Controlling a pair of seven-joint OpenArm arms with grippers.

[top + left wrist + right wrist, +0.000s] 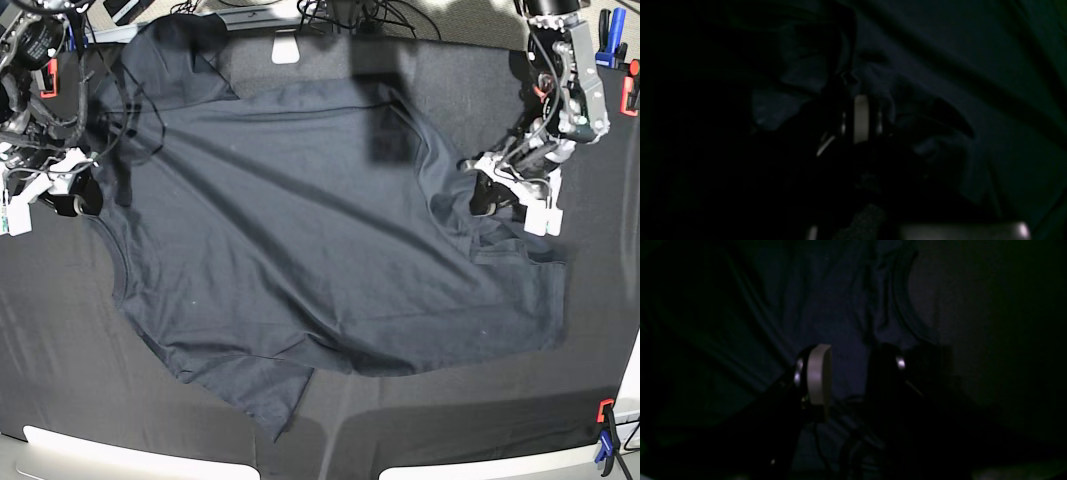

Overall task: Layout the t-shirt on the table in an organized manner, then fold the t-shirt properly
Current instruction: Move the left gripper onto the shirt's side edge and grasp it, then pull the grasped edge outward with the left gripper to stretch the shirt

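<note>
Navy-charcoal cloth covers most of the table (600, 300): the t-shirt (300, 240) lies spread across the matte black surface, mostly flat but skewed, with long diagonal creases running through its body. One corner trails toward the near edge of the table, and another part reaches up to the far left corner. Along the shirt's right side, in the base view, the fabric bunches into folds just beside the left gripper (490, 195).

That left gripper sits low at the shirt's edge, and its wrist view, though very dark, shows the pale fingers (861, 116) drawn together with a ridge of gathered cloth rising from between them; it is clenched on the t-shirt. Crumpled folds surround it on both sides.

On the opposite side of the base view, the right gripper (75, 200) rests at the shirt's other edge. Its wrist camera shows the jaws standing apart, one pale pad (818, 373) clearly separated from the dark opposite finger, with shirt fabric visible in the gap beyond them. It grips nothing.

Red and blue clamps (606, 440) mark the table's near right corner.
</note>
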